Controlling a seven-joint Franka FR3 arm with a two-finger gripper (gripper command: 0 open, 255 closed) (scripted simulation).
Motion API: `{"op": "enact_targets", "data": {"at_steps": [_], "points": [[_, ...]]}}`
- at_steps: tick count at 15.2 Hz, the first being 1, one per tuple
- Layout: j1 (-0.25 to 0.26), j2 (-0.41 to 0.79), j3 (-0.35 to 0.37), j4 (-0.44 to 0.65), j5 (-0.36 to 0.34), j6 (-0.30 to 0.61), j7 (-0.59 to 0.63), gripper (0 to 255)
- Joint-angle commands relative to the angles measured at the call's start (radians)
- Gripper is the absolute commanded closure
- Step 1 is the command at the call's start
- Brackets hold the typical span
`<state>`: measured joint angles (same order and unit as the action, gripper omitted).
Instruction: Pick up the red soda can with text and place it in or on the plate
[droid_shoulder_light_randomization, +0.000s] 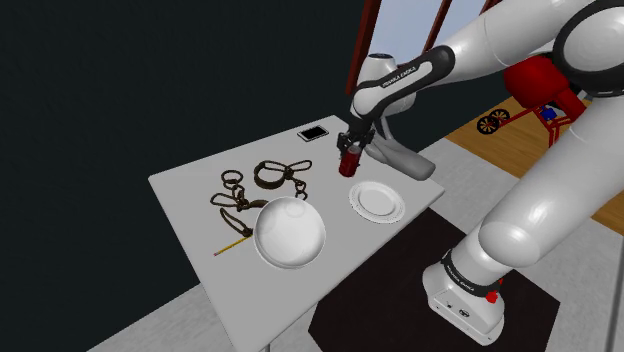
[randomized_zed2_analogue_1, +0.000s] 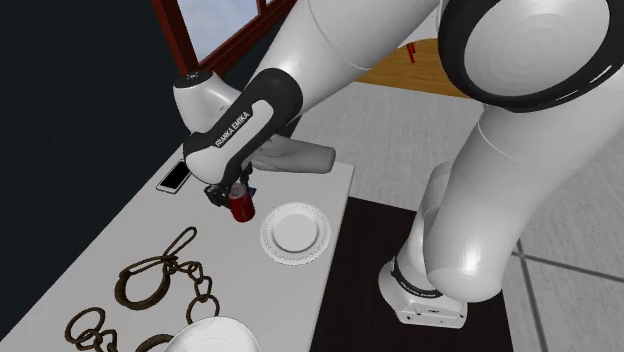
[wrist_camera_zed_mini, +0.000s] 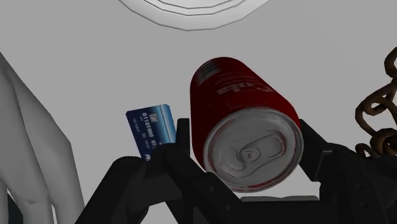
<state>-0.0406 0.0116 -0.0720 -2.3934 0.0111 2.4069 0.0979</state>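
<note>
The red soda can (wrist_camera_zed_mini: 238, 95), with white text and a silver top, is clasped between my black fingers (wrist_camera_zed_mini: 181, 149). My gripper (droid_shoulder_light_randomization: 350, 150) is shut on it over the table's far side, just beyond the plate. The can (droid_shoulder_light_randomization: 349, 163) hangs close to the tabletop; I cannot tell whether it touches. The white ridged plate (droid_shoulder_light_randomization: 356, 200) lies near the table's edge toward the stand, with nothing on it. In the second exterior view the can (randomized_zed2_analogue_1: 241, 208) is just left of the plate (randomized_zed2_analogue_1: 268, 240), below my gripper (randomized_zed2_analogue_1: 232, 196). The plate's rim (wrist_camera_zed_mini: 191, 16) shows beyond the can.
A grey elongated object (droid_shoulder_light_randomization: 405, 162) lies behind the can. A blue card (wrist_camera_zed_mini: 151, 127) sits on the table beside it. A phone (droid_shoulder_light_randomization: 314, 133), dark chain-linked cuffs (droid_shoulder_light_randomization: 270, 174), a large white bowl (droid_shoulder_light_randomization: 290, 233) and a pencil (droid_shoulder_light_randomization: 232, 245) occupy the table (droid_shoulder_light_randomization: 190, 200).
</note>
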Motion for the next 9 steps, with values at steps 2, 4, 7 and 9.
{"op": "enact_targets", "data": {"at_steps": [2, 4, 7, 9], "points": [[0.0, -0.032, 0.0, 0.01, -0.004, -0.042, 0.002, 255], [0.0, -0.05, 0.0, 0.02, -0.006, -0.07, 0.004, 255], [0.0, -0.076, 0.0, 0.035, -0.009, -0.111, 0.006, 255], [0.0, -0.092, 0.0, 0.047, -0.01, -0.139, 0.008, 255]]}}
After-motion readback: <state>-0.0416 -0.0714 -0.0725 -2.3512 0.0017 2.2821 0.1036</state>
